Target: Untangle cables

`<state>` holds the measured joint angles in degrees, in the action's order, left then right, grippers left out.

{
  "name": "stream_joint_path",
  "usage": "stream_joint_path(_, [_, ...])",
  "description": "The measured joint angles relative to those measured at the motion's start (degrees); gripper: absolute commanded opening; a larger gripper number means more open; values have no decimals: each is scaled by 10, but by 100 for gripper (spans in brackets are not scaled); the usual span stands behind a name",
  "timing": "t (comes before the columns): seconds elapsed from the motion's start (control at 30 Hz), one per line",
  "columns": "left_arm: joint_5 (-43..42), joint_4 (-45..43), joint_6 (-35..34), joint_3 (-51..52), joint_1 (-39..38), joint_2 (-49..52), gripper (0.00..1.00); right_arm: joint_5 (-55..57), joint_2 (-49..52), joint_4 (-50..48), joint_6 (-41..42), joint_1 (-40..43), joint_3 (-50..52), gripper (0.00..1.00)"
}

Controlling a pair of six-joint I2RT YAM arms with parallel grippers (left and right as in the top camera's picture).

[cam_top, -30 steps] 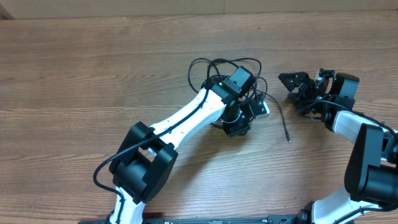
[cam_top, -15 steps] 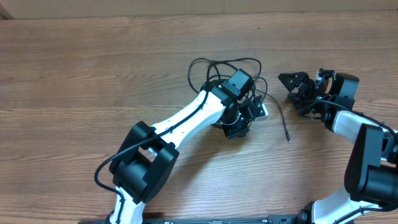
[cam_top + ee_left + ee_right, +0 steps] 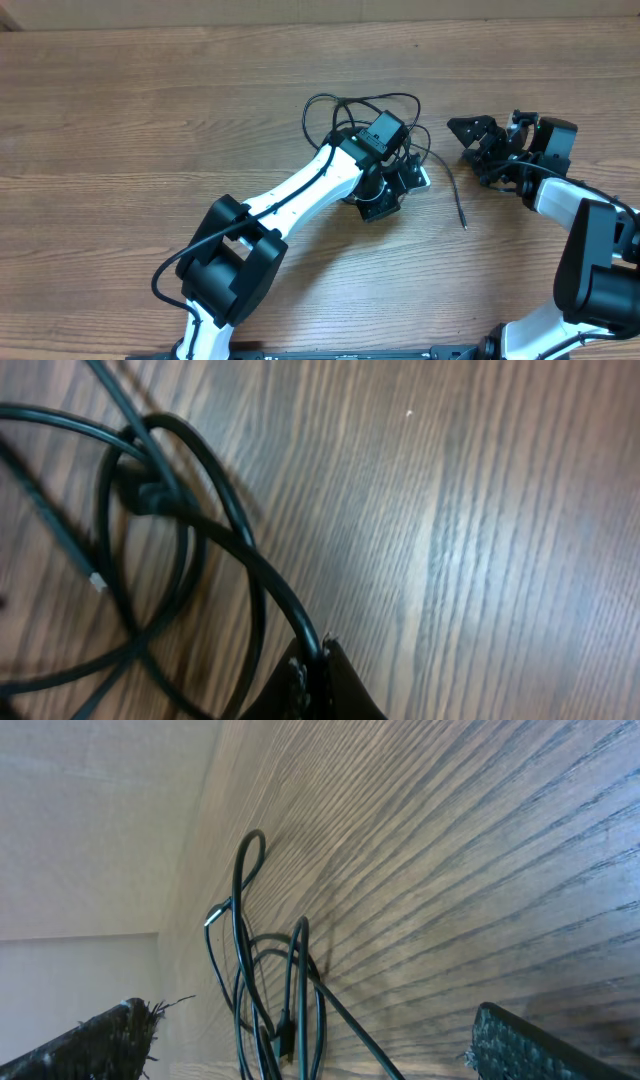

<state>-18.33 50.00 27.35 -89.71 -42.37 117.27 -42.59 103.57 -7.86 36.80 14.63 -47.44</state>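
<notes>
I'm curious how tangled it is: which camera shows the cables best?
Left wrist: the cables lie close up, loops and crossings clear. Overhead, the left arm covers part of them. The right wrist sees them small, from low down.

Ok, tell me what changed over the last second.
The left pincer edged slightly back toward its base, then closed on a strand of the cables. The right pincer stayed wide open in the same spot to the right of them, holding nothing. The cables barely shifted on the table.
</notes>
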Motion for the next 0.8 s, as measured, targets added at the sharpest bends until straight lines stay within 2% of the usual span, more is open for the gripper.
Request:
stream_joint_path(0.17, [55,2,-8,-50,0,-14,4,-14,0,15,0,-1,0,100])
stream_joint_path(0.3, [81,-29,-8,-93,0,-54,4,-40,0,14,0,-9,0,100])
stream_joint_path(0.5, [92,-85,-6,-116,0,-115,4,-58,0,12,0,-44,0,100])
stream_joint_path(0.8, [92,-107,-9,-117,0,-117,4,-60,0,11,-2,-103,0,100])
